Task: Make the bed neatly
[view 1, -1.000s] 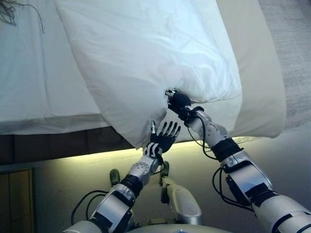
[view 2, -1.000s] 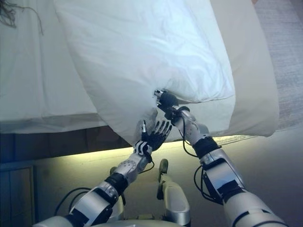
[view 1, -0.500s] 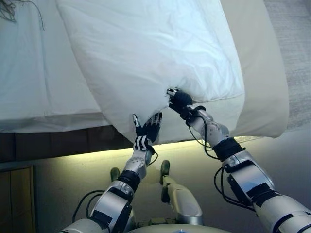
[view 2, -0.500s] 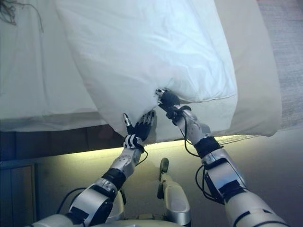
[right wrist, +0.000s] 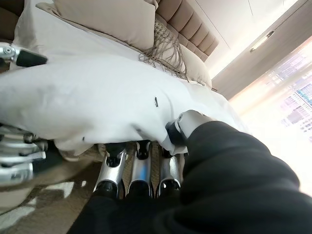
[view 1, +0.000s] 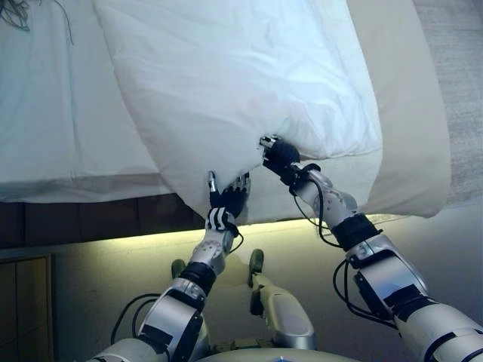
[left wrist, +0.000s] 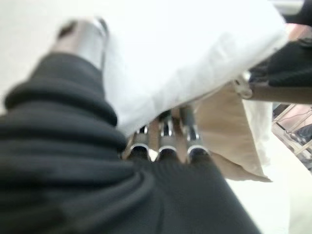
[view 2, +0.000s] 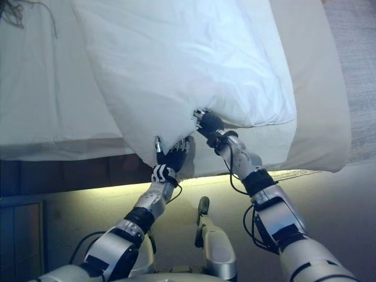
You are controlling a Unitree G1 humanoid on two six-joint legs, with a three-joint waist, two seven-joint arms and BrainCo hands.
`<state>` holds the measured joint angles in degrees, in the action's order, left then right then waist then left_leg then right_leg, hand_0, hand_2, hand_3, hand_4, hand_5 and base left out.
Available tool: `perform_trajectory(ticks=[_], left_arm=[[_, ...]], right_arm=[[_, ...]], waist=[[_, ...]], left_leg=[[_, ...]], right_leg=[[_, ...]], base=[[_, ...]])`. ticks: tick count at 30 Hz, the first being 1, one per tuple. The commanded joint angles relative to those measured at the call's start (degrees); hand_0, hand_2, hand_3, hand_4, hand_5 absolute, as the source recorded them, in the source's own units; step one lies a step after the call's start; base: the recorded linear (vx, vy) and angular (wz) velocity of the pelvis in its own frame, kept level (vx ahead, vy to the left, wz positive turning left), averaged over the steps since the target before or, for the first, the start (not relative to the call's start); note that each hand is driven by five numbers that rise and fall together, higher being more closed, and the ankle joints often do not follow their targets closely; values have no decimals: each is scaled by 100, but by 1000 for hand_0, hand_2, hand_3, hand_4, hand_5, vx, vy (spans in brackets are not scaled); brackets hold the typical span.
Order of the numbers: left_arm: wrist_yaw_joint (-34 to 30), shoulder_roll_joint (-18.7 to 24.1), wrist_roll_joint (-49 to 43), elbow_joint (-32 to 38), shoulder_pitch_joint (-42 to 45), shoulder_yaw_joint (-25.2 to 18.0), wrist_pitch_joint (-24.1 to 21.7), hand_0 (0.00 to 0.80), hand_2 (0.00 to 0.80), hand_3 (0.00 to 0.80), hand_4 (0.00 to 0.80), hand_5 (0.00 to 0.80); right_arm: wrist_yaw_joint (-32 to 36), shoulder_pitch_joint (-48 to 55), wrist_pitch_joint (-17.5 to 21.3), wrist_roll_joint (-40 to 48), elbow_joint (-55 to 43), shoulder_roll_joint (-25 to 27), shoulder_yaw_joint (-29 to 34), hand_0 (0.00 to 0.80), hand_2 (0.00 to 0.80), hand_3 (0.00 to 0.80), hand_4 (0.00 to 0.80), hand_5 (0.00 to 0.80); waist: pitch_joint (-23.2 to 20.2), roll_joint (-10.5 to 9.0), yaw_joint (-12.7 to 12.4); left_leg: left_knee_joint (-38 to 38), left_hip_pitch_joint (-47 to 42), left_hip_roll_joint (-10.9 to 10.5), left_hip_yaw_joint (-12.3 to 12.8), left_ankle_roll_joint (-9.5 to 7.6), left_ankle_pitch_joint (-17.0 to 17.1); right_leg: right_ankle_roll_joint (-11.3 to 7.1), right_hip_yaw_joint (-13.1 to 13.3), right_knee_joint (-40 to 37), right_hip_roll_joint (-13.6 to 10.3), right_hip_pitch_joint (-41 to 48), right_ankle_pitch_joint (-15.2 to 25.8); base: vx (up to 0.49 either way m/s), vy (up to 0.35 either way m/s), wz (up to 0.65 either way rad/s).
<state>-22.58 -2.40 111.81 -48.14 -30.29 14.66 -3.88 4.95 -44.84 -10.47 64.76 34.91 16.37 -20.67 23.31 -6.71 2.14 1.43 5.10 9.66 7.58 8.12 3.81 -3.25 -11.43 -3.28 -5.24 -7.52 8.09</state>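
Observation:
A big white duvet (view 1: 241, 75) lies across the bed, with its near corner hanging over the bed's edge. My right hand (view 1: 279, 154) is shut on the duvet's near edge; in the right wrist view its thumb (right wrist: 187, 124) curls over the white cloth (right wrist: 87, 102) and its fingers (right wrist: 139, 168) lie beneath. My left hand (view 1: 225, 202) is open at the hanging corner, just left of the right hand. In the left wrist view its straight fingers (left wrist: 165, 129) reach under the duvet (left wrist: 185, 53) and its thumb (left wrist: 85, 34) stands above it.
A white sheet (view 1: 60, 113) covers the bed's left part and a beige cover (view 1: 411, 113) hangs at its right. A lit strip (view 1: 113, 237) runs under the bed's edge. A beige cushion (right wrist: 107, 19), a fringed throw (right wrist: 163, 48) and a padded headboard (right wrist: 190, 29) lie at the far end.
My left hand has moved left and up, from below the right hand to the duvet's hanging corner. The right hand keeps its hold in the same place.

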Motion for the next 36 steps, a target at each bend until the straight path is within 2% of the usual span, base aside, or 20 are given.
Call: perform_trajectory(ticks=[1, 12, 17, 22, 26, 27, 28, 29, 36], left_arm=[[-141, -88, -378, 442, -591, 158, -179, 800, 800, 800, 800, 800], [-162, -33, -644, 649, -584, 88, -242, 800, 800, 800, 800, 800], [10, 59, -919, 879, -433, -32, -268, 800, 800, 800, 800, 800], [270, 266, -1583, 1009, -7, -194, -183, 800, 800, 800, 800, 800], [322, 544, -2133, 1153, 590, -448, 75, 800, 800, 800, 800, 800], [325, 598, -2258, 1157, 707, -504, 120, 800, 800, 800, 800, 800], [247, 690, -2400, 1150, 918, -607, 270, 800, 800, 800, 800, 800], [186, 790, -2533, 1123, 1136, -712, 379, 800, 800, 800, 800, 800], [-307, 1200, -2878, 866, 2223, -1461, 980, 800, 800, 800, 800, 800]], right_arm=[[254, -239, 169, 173, -380, -59, 431, 800, 800, 800, 800, 800], [201, -127, -48, 12, -117, -50, 425, 800, 800, 800, 800, 800], [253, 174, -67, -171, 61, -73, 500, 800, 800, 800, 800, 800], [313, 687, -180, -406, 134, -92, 595, 800, 800, 800, 800, 800], [390, 1357, -319, -825, 171, -110, 747, 800, 800, 800, 800, 800], [407, 1482, -351, -890, 194, -97, 782, 756, 756, 756, 756, 756], [466, 1701, -347, -980, 249, -86, 861, 543, 543, 543, 543, 543], [487, 1902, -379, -1053, 319, -58, 946, 0, 0, 0, 0, 0], [635, 2726, -475, -1347, 836, -87, 1397, 0, 0, 0, 0, 0]], waist=[[-309, -29, -94], [-400, 170, -153], [-549, 313, -259], [-751, 404, -369], [-943, 488, -495], [-980, 503, -520], [-1037, 526, -572], [-1095, 553, -630], [-1457, 668, -934]], left_leg=[[275, 148, 62, -220, -122, 489], [303, 92, -62, -327, -160, 479], [335, 15, -170, -438, -185, 445], [351, -113, -258, -544, -214, 401], [357, -243, -343, -660, -254, 342], [357, -265, -360, -681, -262, 329], [357, -295, -389, -714, -273, 316], [357, -326, -420, -741, -283, 303], [357, -548, -558, -882, -375, 210]], right_leg=[[-253, -30, 561, -255, 68, -263], [-258, -64, 548, -343, 167, -300], [-292, -143, 515, -448, 297, -317], [-329, -265, 450, -536, 497, -314], [-345, -363, 381, -586, 692, -302], [-346, -385, 363, -593, 732, -302], [-350, -417, 338, -605, 797, -299], [-355, -456, 311, -620, 859, -294], [-379, -651, 135, -692, 1210, -237]], base=[[0, 0, 0], [-4, 39, 0], [16, 60, 11], [57, 41, 16], [79, 40, 16], [105, 54, 14], [94, 53, 18], [112, 65, 22], [92, 74, 19]])
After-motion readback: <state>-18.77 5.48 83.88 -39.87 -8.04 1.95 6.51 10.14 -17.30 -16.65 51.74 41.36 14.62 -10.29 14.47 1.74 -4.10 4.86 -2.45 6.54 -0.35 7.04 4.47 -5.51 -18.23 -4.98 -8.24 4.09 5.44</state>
